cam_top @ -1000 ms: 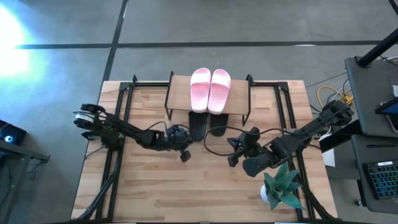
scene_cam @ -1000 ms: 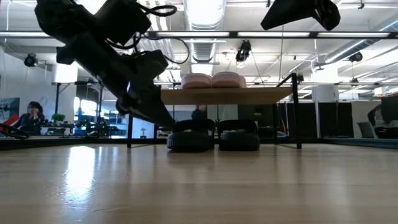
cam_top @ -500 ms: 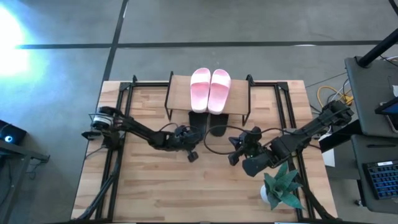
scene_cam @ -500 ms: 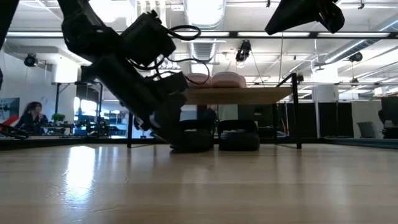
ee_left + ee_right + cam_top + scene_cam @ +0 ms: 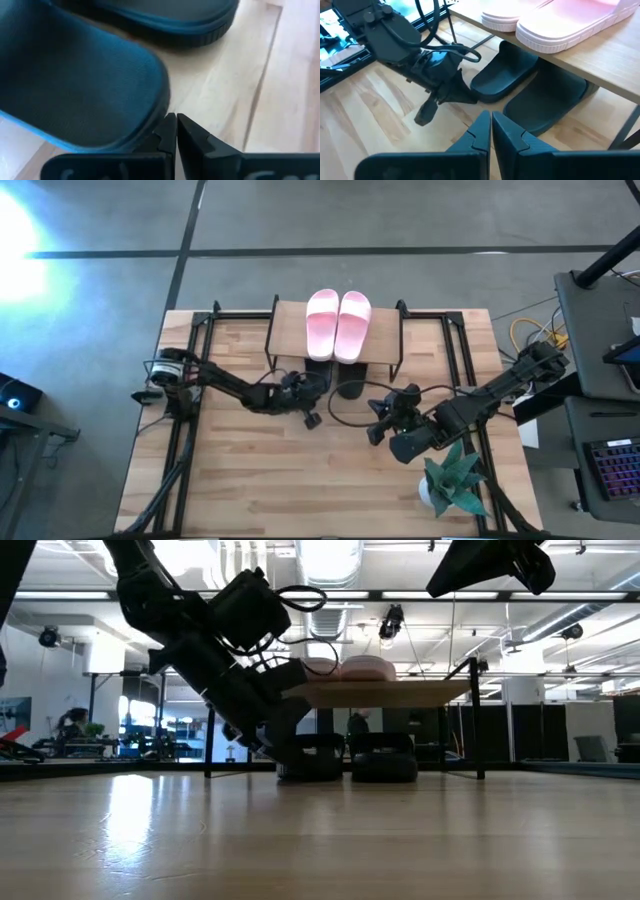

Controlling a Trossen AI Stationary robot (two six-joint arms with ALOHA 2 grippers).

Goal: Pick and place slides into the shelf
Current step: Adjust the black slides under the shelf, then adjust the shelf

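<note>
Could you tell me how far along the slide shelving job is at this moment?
Nearly done, it appears. Both pink slides lie side by side on the shelf top, and both black slides sit on the table beneath it, heels poking out. The left claw, shut and empty, is at the heel of the left black slide. The right claw, also shut, waits further back. Possibly only a final nudge remains.
</note>
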